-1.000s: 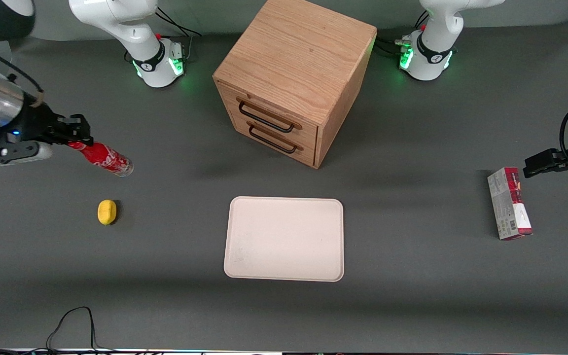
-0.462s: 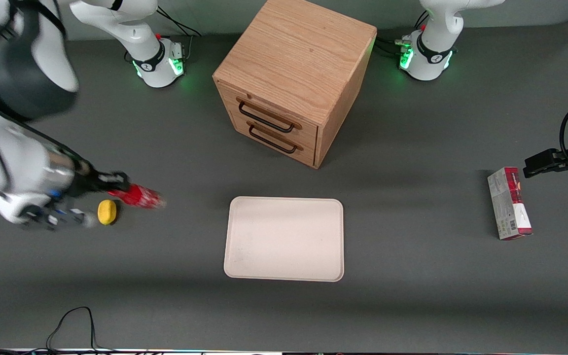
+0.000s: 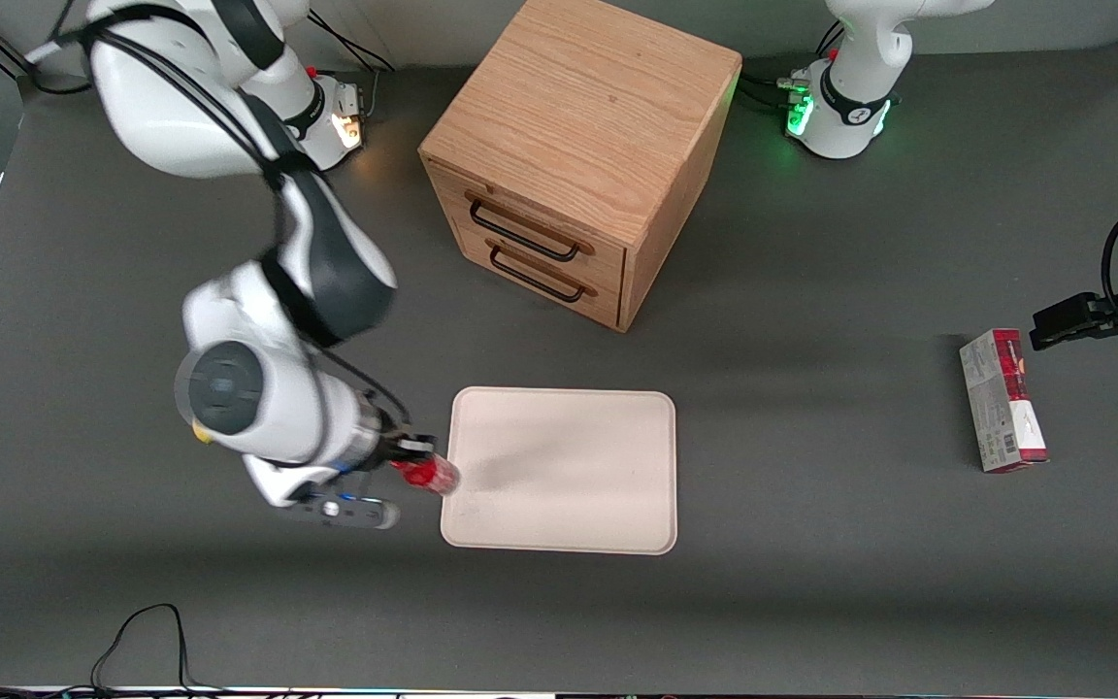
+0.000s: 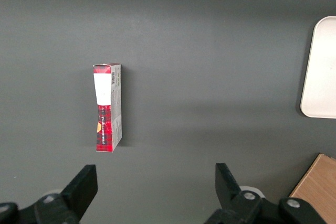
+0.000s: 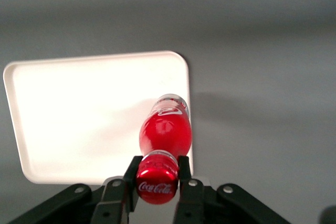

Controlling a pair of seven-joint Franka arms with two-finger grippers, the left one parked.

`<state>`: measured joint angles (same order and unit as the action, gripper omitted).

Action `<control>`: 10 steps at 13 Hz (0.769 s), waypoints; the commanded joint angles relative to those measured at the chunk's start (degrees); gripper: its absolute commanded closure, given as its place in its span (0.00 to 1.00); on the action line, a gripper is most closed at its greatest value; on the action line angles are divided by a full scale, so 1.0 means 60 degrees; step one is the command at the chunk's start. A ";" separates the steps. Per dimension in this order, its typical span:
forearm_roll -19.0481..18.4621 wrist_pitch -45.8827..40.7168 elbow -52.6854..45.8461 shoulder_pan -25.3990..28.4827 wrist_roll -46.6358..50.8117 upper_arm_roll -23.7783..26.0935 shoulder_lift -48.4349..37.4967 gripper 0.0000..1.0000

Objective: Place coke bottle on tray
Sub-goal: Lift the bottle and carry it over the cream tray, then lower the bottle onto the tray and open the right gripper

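My right gripper is shut on the coke bottle by its red cap and holds it in the air. The bottle hangs over the rim of the cream-beige tray, at the tray's end toward the working arm. In the right wrist view the gripper clamps the bottle's red cap. The bottle's red body and clear base point down over the tray's edge.
A wooden two-drawer cabinet stands farther from the front camera than the tray. A red-and-white carton lies toward the parked arm's end, also in the left wrist view. A yellow object peeks out from under the working arm.
My right arm has swept with the bottle from the working arm's end of the table, past the yellow object, to the tray's rim. The bottle stays gripped throughout.
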<state>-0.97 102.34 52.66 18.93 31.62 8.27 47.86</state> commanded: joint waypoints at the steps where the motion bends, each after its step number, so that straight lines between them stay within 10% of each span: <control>1: -0.0496 0.0563 -0.0880 0.0229 0.0471 0.0013 0.0825 1.00; 10: -0.0791 0.0609 -0.1042 0.0361 0.0574 -0.0031 0.1325 1.00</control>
<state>-4.15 106.99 49.43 20.42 33.50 8.23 54.66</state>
